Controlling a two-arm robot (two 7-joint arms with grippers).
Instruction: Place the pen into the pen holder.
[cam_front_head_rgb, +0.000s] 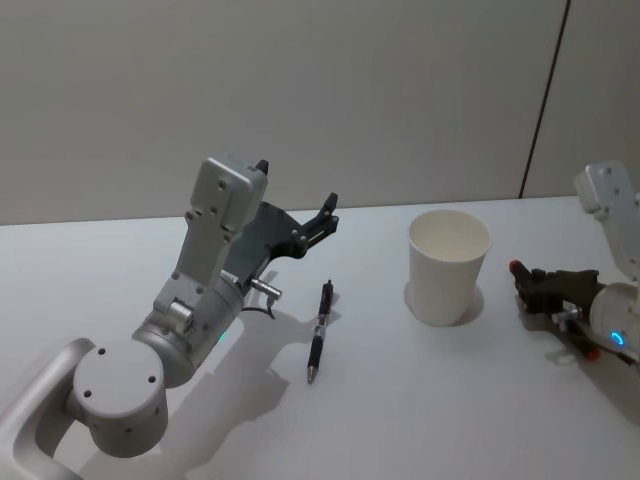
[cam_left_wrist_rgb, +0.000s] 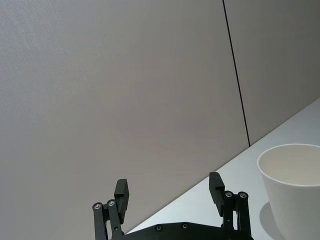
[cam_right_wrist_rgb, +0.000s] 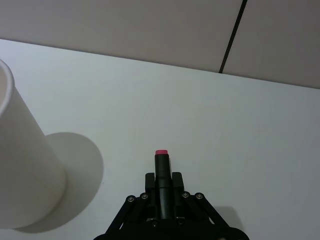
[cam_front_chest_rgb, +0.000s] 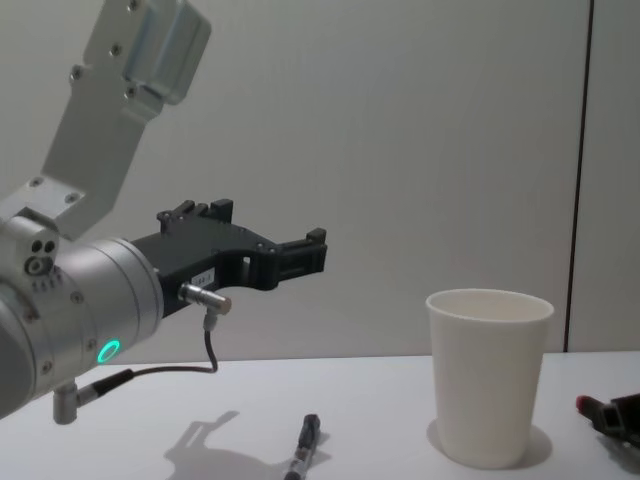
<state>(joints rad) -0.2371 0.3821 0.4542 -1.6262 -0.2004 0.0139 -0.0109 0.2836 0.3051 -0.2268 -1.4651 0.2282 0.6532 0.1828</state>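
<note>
Bench scene for the pen task. The pen (cam_front_head_rgb: 318, 345) lies flat on the white bench (cam_front_head_rgb: 420, 410), between the left arm and the pen holder (cam_front_head_rgb: 449, 265), its point turned toward the near edge. It touches neither the holder nor either pincer. From the chest we see the pen's far end low in the picture (cam_front_chest_rgb: 305, 445). The pen holder stands upright to the right of the pen, mouth open upward, and apart from it. We see the left pincer (cam_front_head_rgb: 296, 186) raised clear of the bench, beyond and slightly left of the pen, with its two fingers spread wide and nothing between them. Its wrist camera shows the same gap between the fingertips (cam_left_wrist_rgb: 216, 181), with the holder's rim (cam_left_wrist_rgb: 290, 165) off to one side. The right pincer (cam_front_head_rgb: 522, 280) sits low at the right edge of the bench, just right of the holder, pinching a short dark rod (cam_right_wrist_rgb: 161, 161) with a red tip; what this rod is we cannot tell
</note>
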